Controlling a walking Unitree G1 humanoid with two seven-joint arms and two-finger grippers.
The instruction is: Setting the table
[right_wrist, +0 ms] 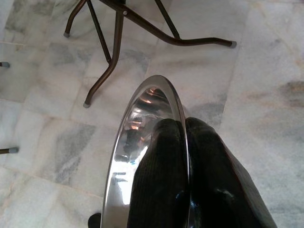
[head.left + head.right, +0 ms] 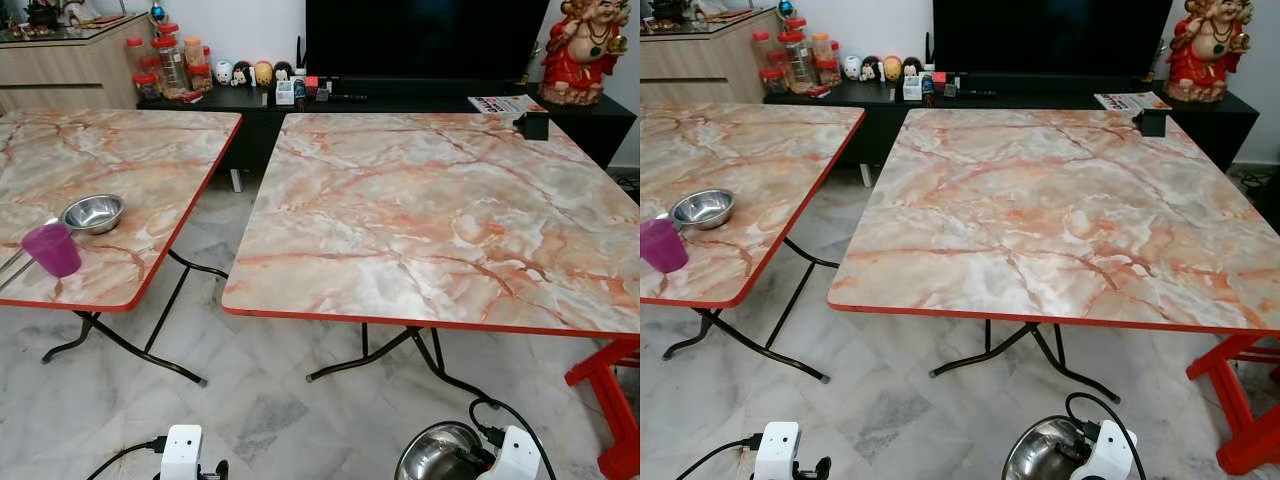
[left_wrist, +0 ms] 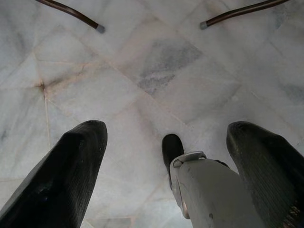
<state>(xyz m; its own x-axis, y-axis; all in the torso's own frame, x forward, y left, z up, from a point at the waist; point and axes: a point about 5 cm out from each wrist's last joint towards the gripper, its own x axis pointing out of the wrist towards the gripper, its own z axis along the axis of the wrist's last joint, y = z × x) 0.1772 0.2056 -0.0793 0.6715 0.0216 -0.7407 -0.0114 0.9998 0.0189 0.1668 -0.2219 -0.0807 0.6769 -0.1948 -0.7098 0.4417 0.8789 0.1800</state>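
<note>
Clamped on the rim of a steel bowl (image 1: 142,156), the right gripper (image 1: 186,156) has its two black fingers pressed together with the thin metal edge pinched between them, one finger inside the bowl and one outside; it hangs low at the near right, below the near edge of the big marble-patterned table (image 2: 440,215), with the bowl showing beside the white wrist. Its counterpart, the left gripper (image 3: 166,156), hangs low at the near left with its fingers (image 3: 61,185) spread wide and nothing between them, over bare marble floor (image 2: 250,400). The big table's top is bare except for a small black box (image 2: 535,124) at its far right corner, and its red-trimmed near edge runs straight across in front of the robot. To the left stands a second table (image 2: 110,180) of the same pattern, well apart from the first by a gap of floor. Near that table's near edge sits a second steel bowl (image 2: 93,212), with a purple cup (image 2: 52,249) just beside it on the near side. Thin dark folding legs (image 1: 109,61) splay on the floor under both tables. A red stool (image 2: 610,400) stands at the near right, close to the big table's near right corner.
</note>
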